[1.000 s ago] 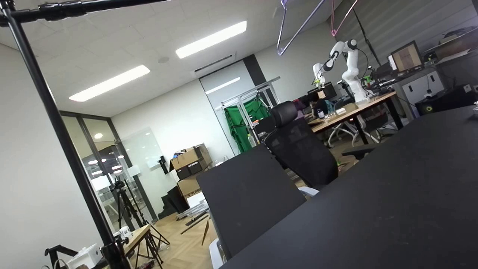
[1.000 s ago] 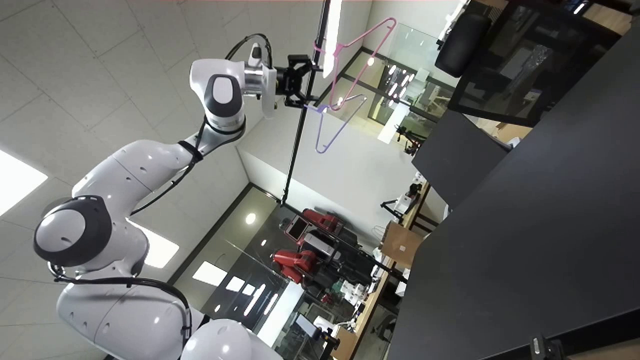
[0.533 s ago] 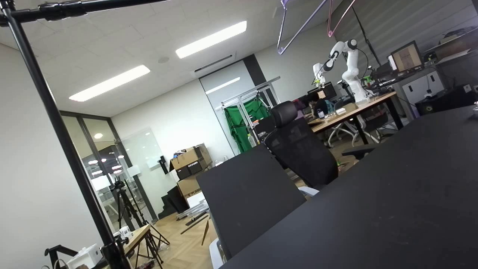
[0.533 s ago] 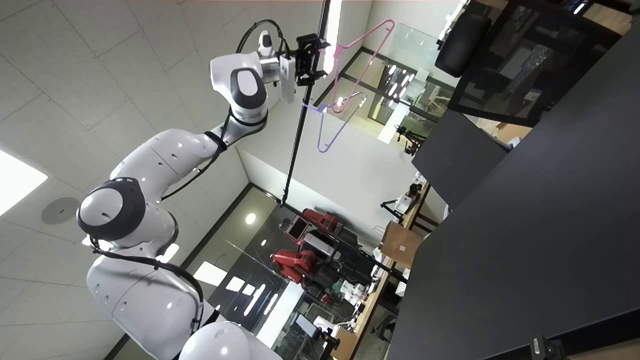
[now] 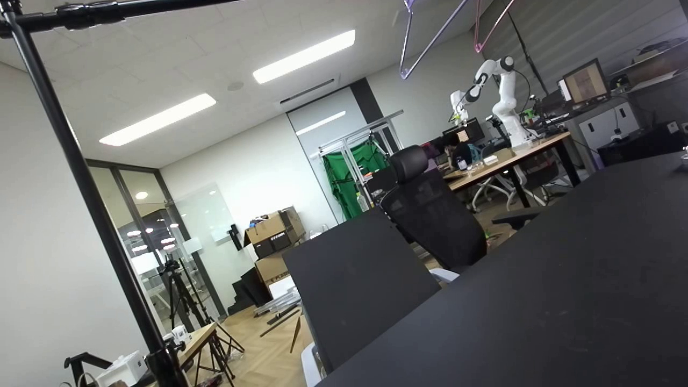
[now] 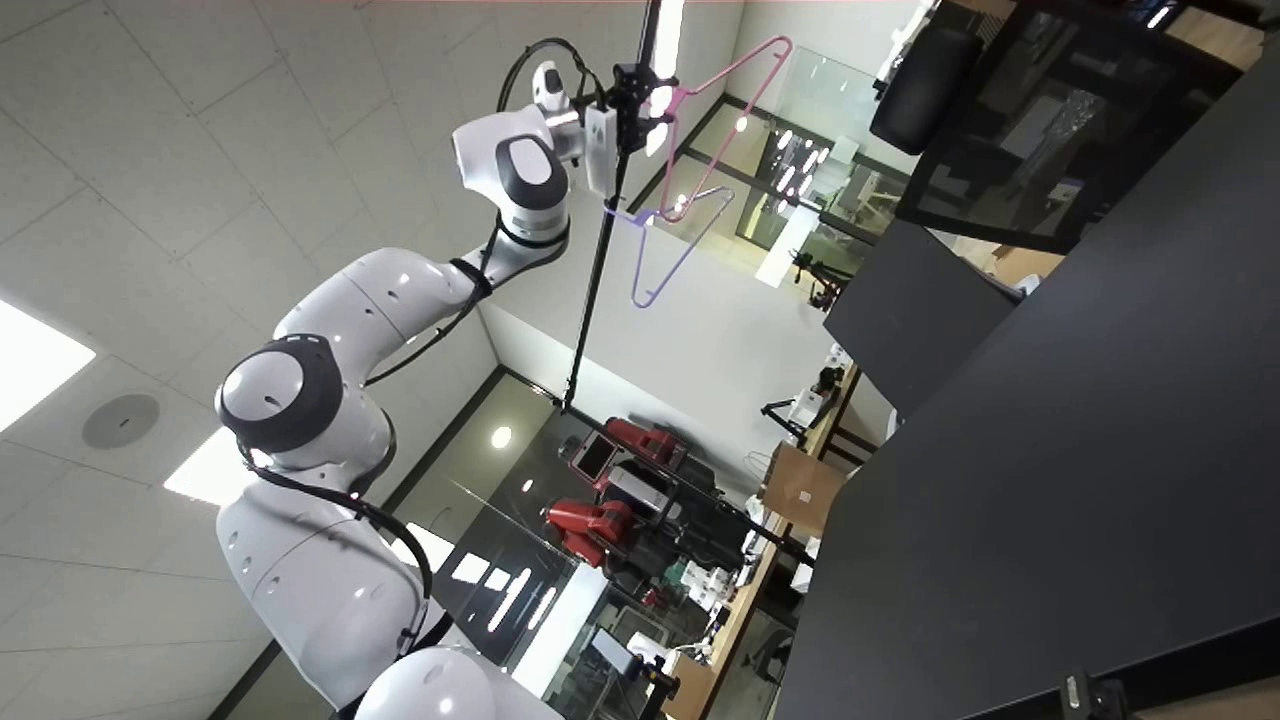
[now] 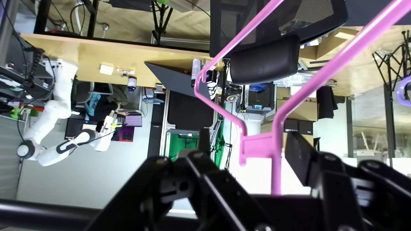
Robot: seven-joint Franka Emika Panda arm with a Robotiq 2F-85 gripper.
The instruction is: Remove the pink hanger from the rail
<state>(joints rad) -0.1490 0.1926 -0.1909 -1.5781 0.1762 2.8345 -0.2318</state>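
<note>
The pink hanger point(image 7: 258, 146) hangs from the black rail point(image 6: 597, 270). In the wrist view its neck stands between my two fingers, nearer the right one, with visible gaps on both sides. My gripper point(image 7: 248, 149) is open. The hanger's hook is hidden behind the gripper body and rail at the bottom of that view. In an exterior view my gripper point(image 6: 650, 108) is at the rail, right at the neck of the pink hanger point(image 6: 679, 98). Only the lower corner of the pink hanger point(image 5: 479, 47) shows in an exterior view, where the gripper is out of view.
A purple hanger point(image 6: 647, 217) hangs on the same rail beside the pink one; its edge shows in the wrist view point(image 7: 403, 93). The rail point(image 7: 48, 212) crosses the bottom of the wrist view. A black table point(image 5: 537, 301) and an office chair point(image 5: 435, 215) are below.
My gripper has moved up and right in an exterior view, along and towards the rail, from between the hangers to the pink hanger's neck. The pink hanger has swayed slightly.
</note>
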